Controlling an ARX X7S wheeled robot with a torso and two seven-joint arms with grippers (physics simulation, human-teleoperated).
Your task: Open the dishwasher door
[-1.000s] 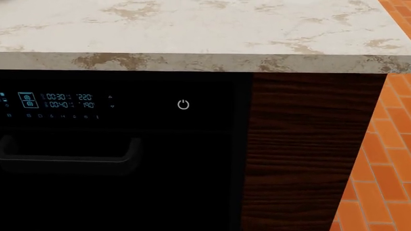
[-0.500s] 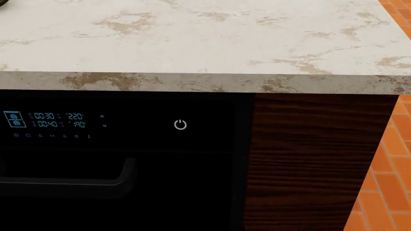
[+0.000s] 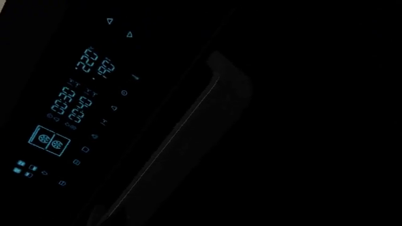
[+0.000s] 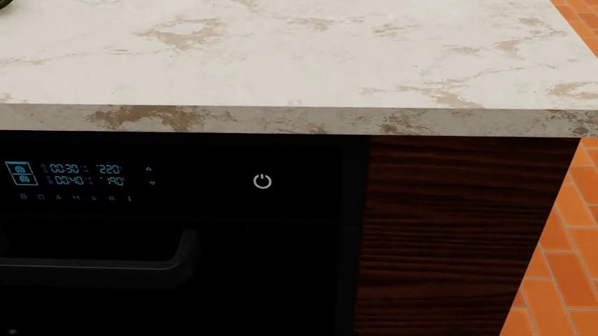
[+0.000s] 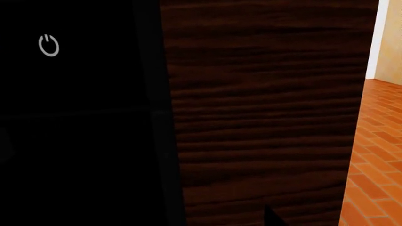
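Observation:
The dishwasher door (image 4: 234,280) is a glossy black front under the marble counter, and it looks closed. Its black bar handle (image 4: 103,262) runs off the left edge below the cyan readout (image 4: 84,175) and the white power symbol (image 4: 262,181). Neither gripper shows in the head view. The left wrist view faces the door close up, with the readout (image 3: 78,101) and the handle (image 3: 188,127) in view but no fingers. The right wrist view shows the power symbol (image 5: 48,45) and the door's right part (image 5: 75,141). A dark sliver (image 5: 271,217) at its edge may be a fingertip.
A dark brown wood-grain cabinet panel (image 4: 449,238) stands right of the door and also shows in the right wrist view (image 5: 264,108). The marble countertop (image 4: 299,56) overhangs both. Orange brick floor (image 4: 561,280) lies to the right, with a pale wall (image 5: 390,42) beyond.
From a second ago to half a second ago, the counter and door slid lower and slightly left in the head view. Nothing has visibly changed since.

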